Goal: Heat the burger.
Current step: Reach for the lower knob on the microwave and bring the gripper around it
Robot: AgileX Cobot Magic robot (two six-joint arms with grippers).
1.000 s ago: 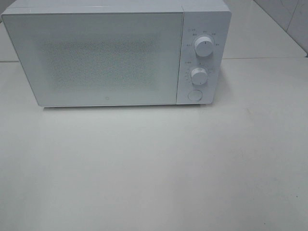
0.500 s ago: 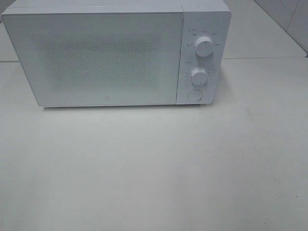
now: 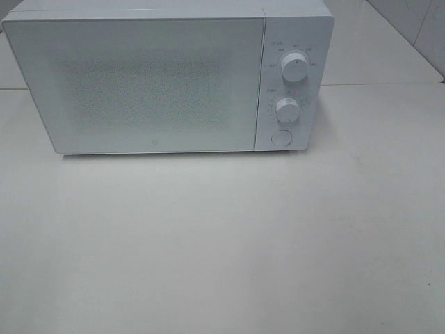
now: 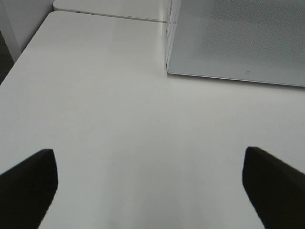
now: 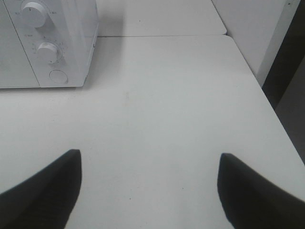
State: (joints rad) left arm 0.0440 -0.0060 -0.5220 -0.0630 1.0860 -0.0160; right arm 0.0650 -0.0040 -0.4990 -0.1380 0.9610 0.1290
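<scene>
The burger is not in view in any frame. A white microwave (image 3: 167, 76) stands at the back of the white table (image 3: 222, 243) with its door (image 3: 139, 83) shut; the door's frosted window does not show what is inside. It has two round knobs (image 3: 295, 68) and a round button (image 3: 281, 138) on its right panel. My left gripper (image 4: 150, 191) is open and empty above the table, in front of the microwave's left corner (image 4: 167, 71). My right gripper (image 5: 147, 191) is open and empty above the table, to the right of the microwave's panel (image 5: 50, 52). Neither gripper shows in the exterior view.
The table's right edge (image 5: 267, 100) drops off beside a dark gap. The table's left edge (image 4: 21, 57) shows in the left wrist view. A second white surface (image 3: 375, 49) lies behind the microwave.
</scene>
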